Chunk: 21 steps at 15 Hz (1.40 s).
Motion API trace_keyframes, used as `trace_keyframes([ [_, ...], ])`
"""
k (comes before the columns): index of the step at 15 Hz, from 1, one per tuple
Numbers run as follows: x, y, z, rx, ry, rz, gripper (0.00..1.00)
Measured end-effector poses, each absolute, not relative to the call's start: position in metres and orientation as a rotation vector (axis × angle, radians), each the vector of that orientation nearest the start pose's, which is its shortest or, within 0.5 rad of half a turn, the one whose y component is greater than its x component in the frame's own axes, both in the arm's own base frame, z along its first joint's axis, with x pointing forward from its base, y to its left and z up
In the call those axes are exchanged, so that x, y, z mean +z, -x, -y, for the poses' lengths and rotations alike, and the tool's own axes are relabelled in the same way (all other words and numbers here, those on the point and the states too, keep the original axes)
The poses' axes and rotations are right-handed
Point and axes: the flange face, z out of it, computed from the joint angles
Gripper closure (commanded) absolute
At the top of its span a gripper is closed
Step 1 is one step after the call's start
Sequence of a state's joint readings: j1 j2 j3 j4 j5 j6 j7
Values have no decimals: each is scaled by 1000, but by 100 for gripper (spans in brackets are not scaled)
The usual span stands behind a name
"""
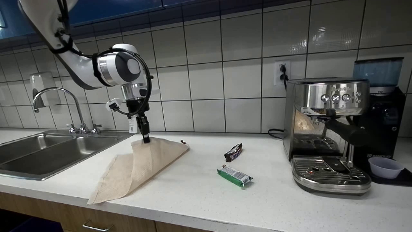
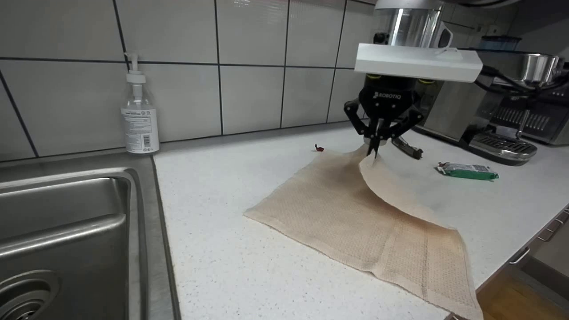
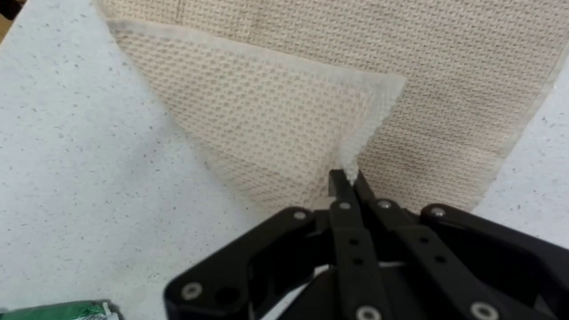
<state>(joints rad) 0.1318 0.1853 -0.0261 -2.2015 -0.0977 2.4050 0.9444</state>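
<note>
Cloth point(image 2: 329, 209) pinched at edge by gripper point(image 2: 374, 151), jaws together; green packet point(image 1: 234, 176), dark packet point(image 1: 233, 152) seen nearby on counter point(image 1: 193, 199).

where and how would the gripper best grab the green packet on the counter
Probably across the middle of the green packet, coming from above, with the jaws closing on its long sides: it lies flat, longer than wide, with nothing over it. The gripper would first need to let go of the cloth it pinches.
</note>
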Motion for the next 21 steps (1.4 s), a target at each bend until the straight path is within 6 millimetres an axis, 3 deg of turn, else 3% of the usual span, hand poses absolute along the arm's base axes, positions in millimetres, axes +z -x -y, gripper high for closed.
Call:
trace_keyframes([
  [8, 311, -559, -104, -103, 2933, -1218, 99],
  [17, 314, -570, -128, -108, 2906, -1265, 99],
  [21, 318, -567, -149, -93, 2890, -1314, 99],
])
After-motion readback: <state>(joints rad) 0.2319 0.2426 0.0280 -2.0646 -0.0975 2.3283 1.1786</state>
